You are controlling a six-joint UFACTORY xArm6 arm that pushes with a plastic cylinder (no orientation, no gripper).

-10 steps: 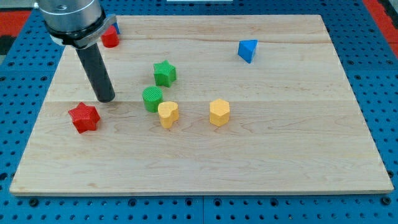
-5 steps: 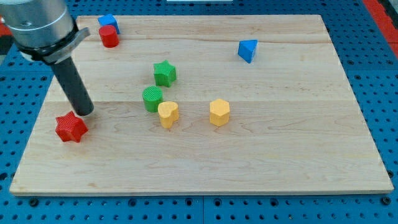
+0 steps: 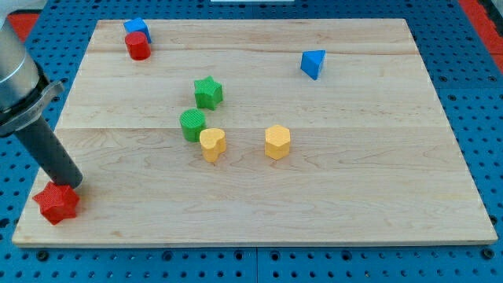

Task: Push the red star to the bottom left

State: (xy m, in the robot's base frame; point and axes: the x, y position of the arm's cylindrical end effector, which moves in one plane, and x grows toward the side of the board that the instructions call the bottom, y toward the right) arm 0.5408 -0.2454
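The red star [image 3: 56, 202] lies at the board's bottom left corner, close to the left edge. My tip [image 3: 71, 182] sits just above and to the right of it, touching or nearly touching its upper right side. The dark rod slants up to the view's left edge.
A green star [image 3: 208, 92], a green cylinder [image 3: 192, 125], a yellow heart [image 3: 212, 145] and a yellow hexagon [image 3: 277, 142] cluster mid-board. A red cylinder [image 3: 138, 46] and blue cube [image 3: 137, 29] sit top left. A blue triangle [image 3: 313, 63] lies top right. The board edge [image 3: 236, 239] runs along the bottom.
My tip has moved down and left, pushing the red star from the board's left middle to the bottom left corner. The other blocks have not moved.
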